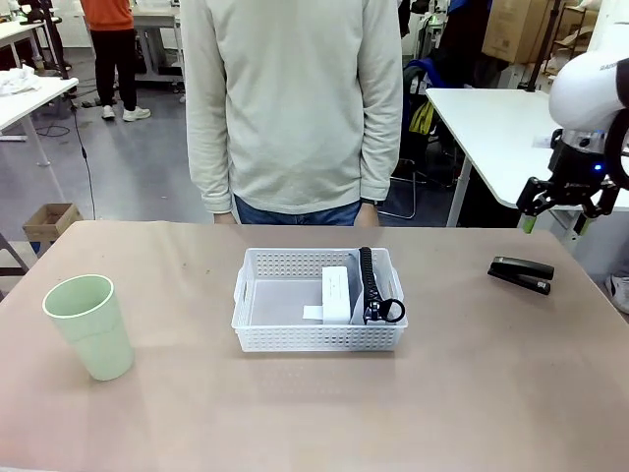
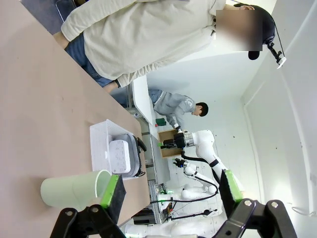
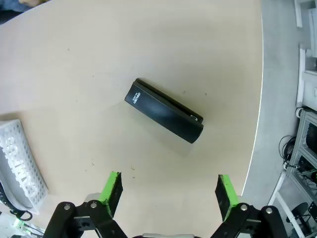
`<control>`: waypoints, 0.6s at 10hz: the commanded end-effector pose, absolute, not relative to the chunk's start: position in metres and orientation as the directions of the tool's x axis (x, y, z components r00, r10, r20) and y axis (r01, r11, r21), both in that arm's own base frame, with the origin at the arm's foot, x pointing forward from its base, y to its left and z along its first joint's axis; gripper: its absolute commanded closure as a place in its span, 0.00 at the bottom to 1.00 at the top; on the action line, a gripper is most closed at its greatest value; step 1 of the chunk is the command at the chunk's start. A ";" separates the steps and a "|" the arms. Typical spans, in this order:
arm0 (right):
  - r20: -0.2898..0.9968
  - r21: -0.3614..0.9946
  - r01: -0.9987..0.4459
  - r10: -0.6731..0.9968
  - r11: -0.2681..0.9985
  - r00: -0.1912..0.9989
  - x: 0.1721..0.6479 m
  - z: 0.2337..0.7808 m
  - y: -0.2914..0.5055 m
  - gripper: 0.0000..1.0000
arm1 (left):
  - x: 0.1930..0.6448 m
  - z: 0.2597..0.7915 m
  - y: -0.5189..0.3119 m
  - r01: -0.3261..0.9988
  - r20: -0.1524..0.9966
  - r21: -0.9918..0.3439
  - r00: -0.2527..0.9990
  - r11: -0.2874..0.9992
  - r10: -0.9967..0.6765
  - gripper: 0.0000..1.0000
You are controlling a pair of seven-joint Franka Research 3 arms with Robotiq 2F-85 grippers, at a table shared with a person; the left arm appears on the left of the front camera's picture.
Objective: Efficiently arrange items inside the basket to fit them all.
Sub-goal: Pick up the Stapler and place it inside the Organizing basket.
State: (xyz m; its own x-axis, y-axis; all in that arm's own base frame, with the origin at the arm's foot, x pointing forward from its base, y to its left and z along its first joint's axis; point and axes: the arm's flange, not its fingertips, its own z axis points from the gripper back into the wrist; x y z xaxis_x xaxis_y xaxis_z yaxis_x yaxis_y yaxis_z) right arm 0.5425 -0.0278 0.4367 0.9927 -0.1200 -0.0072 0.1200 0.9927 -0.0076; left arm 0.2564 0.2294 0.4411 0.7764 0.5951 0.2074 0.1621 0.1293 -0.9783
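The basket is perforated white plastic, the cup matt pale green, the black slab smooth, the worktop matt beige.

basket: white, perforated | cup: pale green | slab: black | box: white

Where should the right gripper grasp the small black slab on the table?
Probably at mid-length, across its narrow width, from straight above: the small black slab lies flat, long and slim, so the open right gripper can straddle its long sides.
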 end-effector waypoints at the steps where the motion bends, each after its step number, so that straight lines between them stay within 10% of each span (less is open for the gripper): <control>1: -0.009 -0.026 0.151 -0.151 0.988 0.988 0.539 0.443 -0.023 0.00 | 0.255 0.442 0.230 0.182 0.224 -0.975 0.778 0.131 0.587 0.00; 4: -0.007 -0.008 0.135 -0.135 0.991 0.991 0.541 0.440 -0.025 0.00 | 0.255 0.442 0.230 0.182 0.224 -0.975 0.778 0.131 0.587 0.00; 6: 0.105 0.017 -0.328 0.324 0.945 0.940 0.562 0.422 -0.029 0.00 | 0.255 0.442 0.230 0.182 0.224 -0.975 0.778 0.131 0.587 0.00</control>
